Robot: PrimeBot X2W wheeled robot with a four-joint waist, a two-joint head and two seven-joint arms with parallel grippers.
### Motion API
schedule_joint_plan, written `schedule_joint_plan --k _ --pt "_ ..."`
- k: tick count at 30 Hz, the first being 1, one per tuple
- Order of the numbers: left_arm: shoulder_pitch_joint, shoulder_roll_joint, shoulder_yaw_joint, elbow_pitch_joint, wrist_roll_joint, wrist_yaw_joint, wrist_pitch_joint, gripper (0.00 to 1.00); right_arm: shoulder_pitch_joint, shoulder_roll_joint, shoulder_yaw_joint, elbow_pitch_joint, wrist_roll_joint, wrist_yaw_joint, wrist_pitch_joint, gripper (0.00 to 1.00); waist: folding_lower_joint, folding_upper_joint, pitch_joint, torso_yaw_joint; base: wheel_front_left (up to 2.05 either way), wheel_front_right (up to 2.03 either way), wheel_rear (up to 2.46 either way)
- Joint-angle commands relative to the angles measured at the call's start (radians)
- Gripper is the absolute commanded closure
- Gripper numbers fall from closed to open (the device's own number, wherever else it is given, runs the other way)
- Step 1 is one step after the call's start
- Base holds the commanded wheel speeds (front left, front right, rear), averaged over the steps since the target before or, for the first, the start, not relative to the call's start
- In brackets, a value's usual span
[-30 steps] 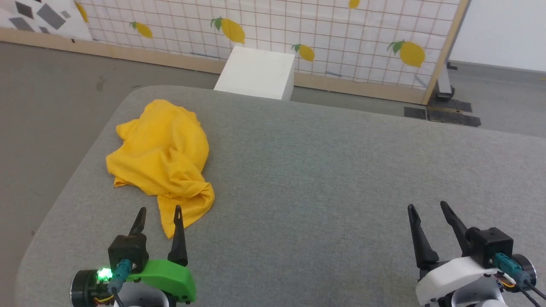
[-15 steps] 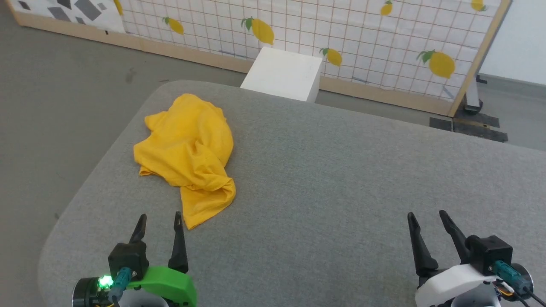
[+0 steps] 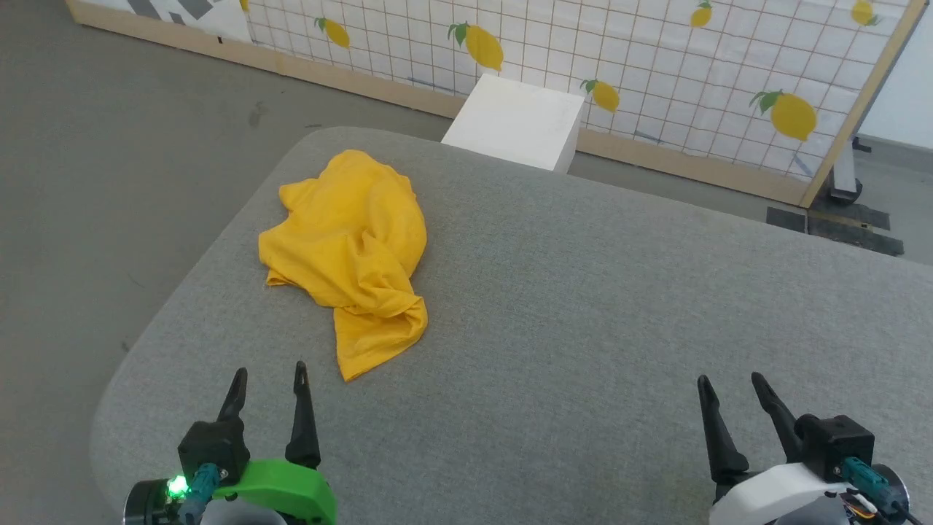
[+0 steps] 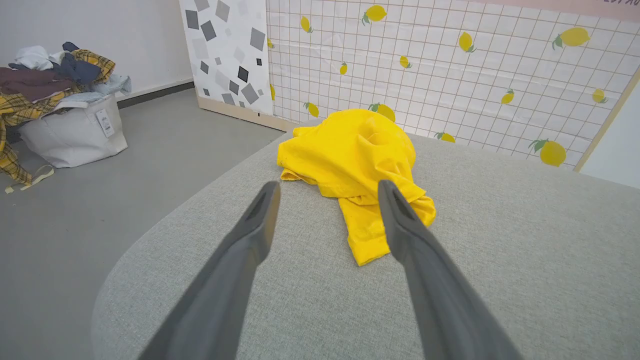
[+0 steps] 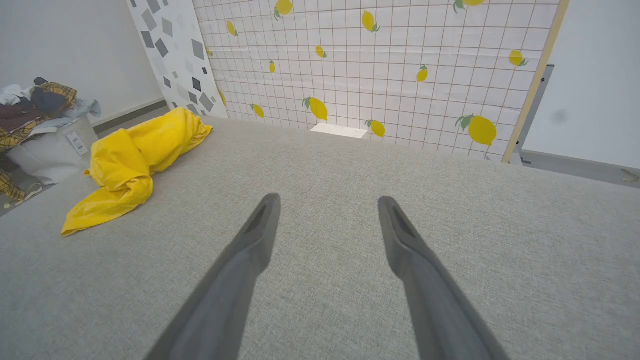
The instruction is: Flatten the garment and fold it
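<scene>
Garment (image 3: 348,251): near tail lies just ahead of left gripper (image 3: 270,369), jaws wide and empty, right gripper (image 3: 729,378) likewise but well apart; soft, light, limp heap crumpled on grey table (image 3: 583,313), far-left part, probably best pinched at that loose near hem.

Crumpled yellow garment (image 3: 350,248) lies on grey surface (image 3: 583,306).

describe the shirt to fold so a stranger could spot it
A wide grey padded table stands before a lemon-print screen. Near the table's far left corner, ahead of the left claw, lies the garment. Unlike the white box beyond, it is a crumpled bright yellow heap.
</scene>
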Motion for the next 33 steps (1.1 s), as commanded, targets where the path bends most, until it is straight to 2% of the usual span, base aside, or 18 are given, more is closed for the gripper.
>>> schedule_joint_plan --k 1,9,16,28,33 --pt "-0.008 -0.001 -0.001 0.001 -0.020 -0.003 -0.011 0.00 0.012 0.001 0.001 0.008 0.008 -0.001 -0.015 0.00 0.0000 -0.0001 0.004 0.005 0.00 0.00 0.00" --pt "-0.169 0.011 -0.008 0.065 -0.056 -0.034 0.008 0.00 0.016 0.001 -0.006 0.022 0.000 -0.001 -0.028 0.00 0.0000 -0.0001 0.031 0.013 0.00 0.00 0.00" --pt "-0.394 0.023 0.002 0.238 -0.125 -0.055 0.132 0.00 0.011 0.001 -0.030 -0.004 -0.033 -0.001 -0.010 0.00 0.0000 -0.0001 0.095 -0.016 0.00 0.00 0.00" --pt "-0.706 0.061 0.052 0.563 -0.227 -0.014 0.326 0.00 0.026 0.001 -0.079 -0.109 -0.095 -0.001 0.047 0.00 0.0000 -0.0001 0.254 -0.126 0.00 0.00 0.00" --pt "-0.785 0.066 0.065 0.690 -0.265 0.027 0.436 0.00 0.057 0.001 -0.110 -0.155 -0.103 -0.001 0.066 0.00 0.0000 -0.0001 0.312 -0.149 0.00 0.00 0.00"
